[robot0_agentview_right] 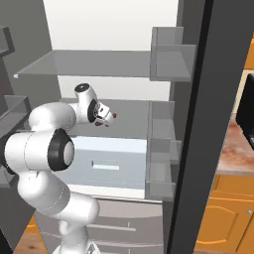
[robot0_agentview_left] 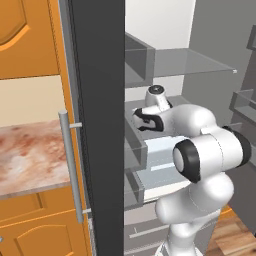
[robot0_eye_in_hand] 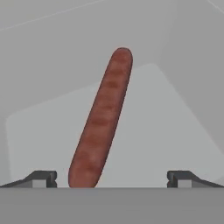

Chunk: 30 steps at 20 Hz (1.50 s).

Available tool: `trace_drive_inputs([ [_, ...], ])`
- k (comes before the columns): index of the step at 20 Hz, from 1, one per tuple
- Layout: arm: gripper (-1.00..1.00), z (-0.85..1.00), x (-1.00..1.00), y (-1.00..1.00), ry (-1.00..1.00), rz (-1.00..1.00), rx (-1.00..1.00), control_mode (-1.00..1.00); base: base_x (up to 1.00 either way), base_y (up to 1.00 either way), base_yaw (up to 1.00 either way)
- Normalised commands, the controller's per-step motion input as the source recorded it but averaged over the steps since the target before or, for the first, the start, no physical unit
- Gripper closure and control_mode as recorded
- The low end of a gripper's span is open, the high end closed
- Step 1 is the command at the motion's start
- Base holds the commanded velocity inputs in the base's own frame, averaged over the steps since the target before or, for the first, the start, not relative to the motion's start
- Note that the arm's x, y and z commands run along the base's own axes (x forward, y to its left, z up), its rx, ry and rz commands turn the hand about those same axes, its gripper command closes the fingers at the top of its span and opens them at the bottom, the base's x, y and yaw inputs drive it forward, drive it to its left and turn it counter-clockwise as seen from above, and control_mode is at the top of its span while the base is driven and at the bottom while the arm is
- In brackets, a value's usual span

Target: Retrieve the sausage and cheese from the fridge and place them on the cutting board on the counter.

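The sausage (robot0_eye_in_hand: 101, 122) lies on a grey shelf (robot0_eye_in_hand: 175, 131) inside the fridge (robot0_agentview_right: 114, 64). In the hand view it runs from the bottom middle of the picture up to the top middle, leaning a little to the right. Its near end sits between the two dark finger tips, closer to the left one.

The gripper (robot0_eye_in_hand: 112, 179) is wide open, and nothing is in it yet. One tip is at the lower left of the hand view and the other at the lower right. The sausage is not touched by either tip, as far as I can tell.

In the right base view the white arm reaches into the middle of the fridge, and the gripper points down at the shelf in the middle of the picture. The fridge doors are open. In the left base view a bit of the pink counter (robot0_agentview_left: 30, 160) shows at the left, past the fridge door.

The task has barely started, I think. The sausage has not been picked up. The cheese and the cutting board I cannot see. Both foods are yet to go on the board.
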Motion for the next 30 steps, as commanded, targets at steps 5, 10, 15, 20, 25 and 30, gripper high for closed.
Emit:
trace_drive_inputs([
  [5, -1.00, -0.14, 0.42, 0.00, 0.00, -0.04, 0.00, -1.00, 0.00, 0.00, 0.00],
  [10, -1.00, -0.17, 0.34, 0.00, 0.00, -0.04, 0.00, -1.00, 0.00, 0.00, 0.00],
  [15, -1.00, -0.19, 0.18, 0.00, 0.00, -0.02, 0.00, -1.00, 0.00, 0.00, 0.00],
  [20, 1.00, -0.19, 0.09, 0.00, 0.00, -0.01, 0.00, -1.00, 0.00, 0.00, 0.00],
  [25, 1.00, -0.01, 0.00, 0.00, 0.00, 0.00, 0.00, -1.00, 0.00, 0.00, 0.00],
  [30, 1.00, -0.20, 0.00, -0.02, 0.00, 0.00, 0.00, -1.00, 0.00, 0.00, 0.00],
])
